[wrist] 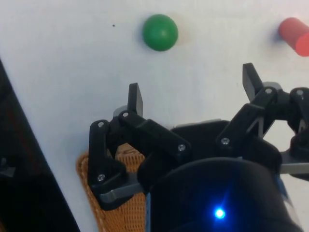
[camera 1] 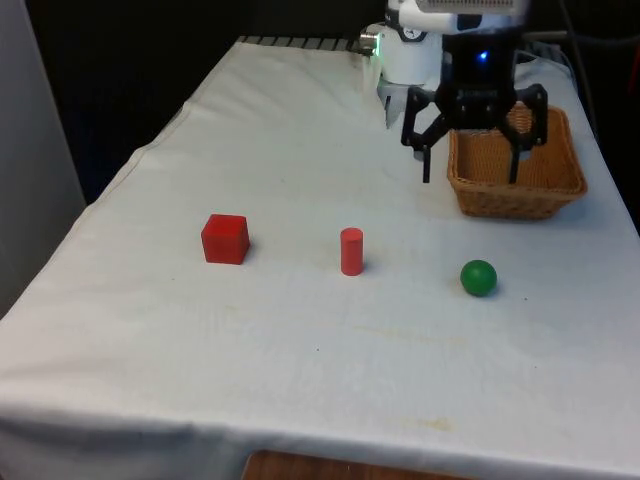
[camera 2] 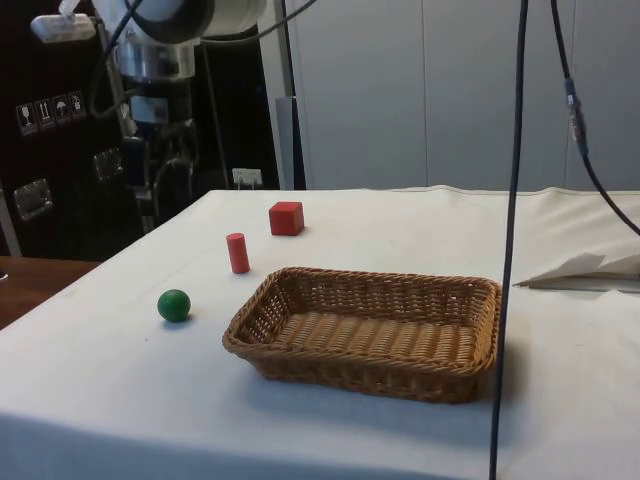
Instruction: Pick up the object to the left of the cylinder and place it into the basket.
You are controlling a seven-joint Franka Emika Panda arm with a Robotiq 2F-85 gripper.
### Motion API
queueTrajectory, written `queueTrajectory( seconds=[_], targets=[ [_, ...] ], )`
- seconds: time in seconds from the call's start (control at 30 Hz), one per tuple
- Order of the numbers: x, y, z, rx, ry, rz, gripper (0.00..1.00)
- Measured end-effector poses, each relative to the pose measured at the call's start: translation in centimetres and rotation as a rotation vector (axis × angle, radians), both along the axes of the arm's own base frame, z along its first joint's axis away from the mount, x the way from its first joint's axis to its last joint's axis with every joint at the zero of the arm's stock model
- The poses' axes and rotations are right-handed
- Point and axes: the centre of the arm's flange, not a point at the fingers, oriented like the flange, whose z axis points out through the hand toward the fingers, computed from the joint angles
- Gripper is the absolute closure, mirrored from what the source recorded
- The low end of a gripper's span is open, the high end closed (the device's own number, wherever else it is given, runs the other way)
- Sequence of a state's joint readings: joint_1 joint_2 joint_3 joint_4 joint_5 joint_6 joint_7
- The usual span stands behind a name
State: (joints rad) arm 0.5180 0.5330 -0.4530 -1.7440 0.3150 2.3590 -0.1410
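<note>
fingers: gripper hangs spread wide, nothing in it, above the near rim of the basket
cube: red cube sits on the table, off to the front view's left of the red cylinder
ball: green ball on the cylinder's other side

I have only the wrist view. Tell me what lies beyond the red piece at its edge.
Observer: A red cube sits past the red cylinder, on the front view's left.
Operator: Give me the basket's contents.
Observer: The basket holds nothing, seen from the side.
Operator: Report the gripper's height.
Observer: The gripper hangs open above the cloth, by the basket's near edge, clear of the green ball.
</note>
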Motion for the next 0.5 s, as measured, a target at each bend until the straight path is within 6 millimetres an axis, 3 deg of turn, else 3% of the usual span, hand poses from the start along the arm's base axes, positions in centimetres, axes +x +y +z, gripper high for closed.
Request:
queueTrajectory(
  seconds=[0.5],
  targets=[
    [0.5,2.7,-1.6,0.012,0.012,0.023,0.0]
  ],
)
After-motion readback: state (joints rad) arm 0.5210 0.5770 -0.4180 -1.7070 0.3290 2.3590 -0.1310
